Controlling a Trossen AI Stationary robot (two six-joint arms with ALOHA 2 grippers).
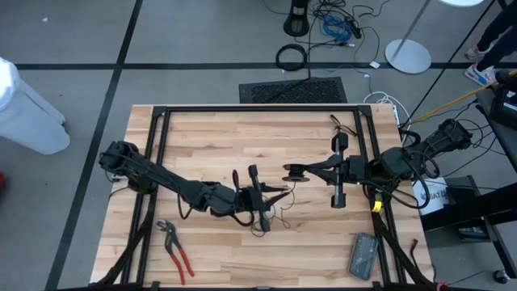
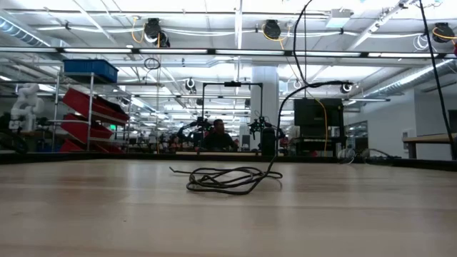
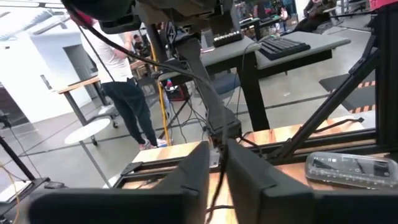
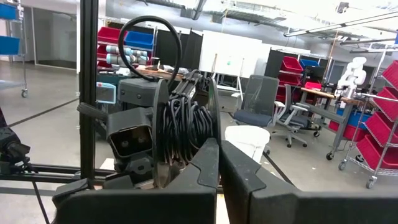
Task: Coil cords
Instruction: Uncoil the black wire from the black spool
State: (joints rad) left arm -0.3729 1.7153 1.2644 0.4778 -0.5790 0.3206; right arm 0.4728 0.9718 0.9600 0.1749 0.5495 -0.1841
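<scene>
Blocking my right wrist view, the cord [image 4: 183, 130], thin and black, sits coiled in my closed right gripper [image 4: 217, 163]; left gripper [image 3: 219, 165] is closing on its strand.

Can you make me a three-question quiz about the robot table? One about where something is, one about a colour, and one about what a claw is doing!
1. Where do the pliers lie on the table?
A. On the left arm's side
B. On the right arm's side, by the grey case
C. In the middle, between the two grippers

2. What colour are the pliers' handles?
A. Blue
B. Red
C. Yellow

3. What is the right gripper doing?
A. Standing wide open and empty
B. Shut on a wound bundle of black cord
C. Holding the pliers

Answers:
1. A: the high view shows them at the table's corner below the left arm.
2. B: both handles look red from above.
3. B: the right wrist view shows its fingers closed with the cord bundle at their tips.
</scene>
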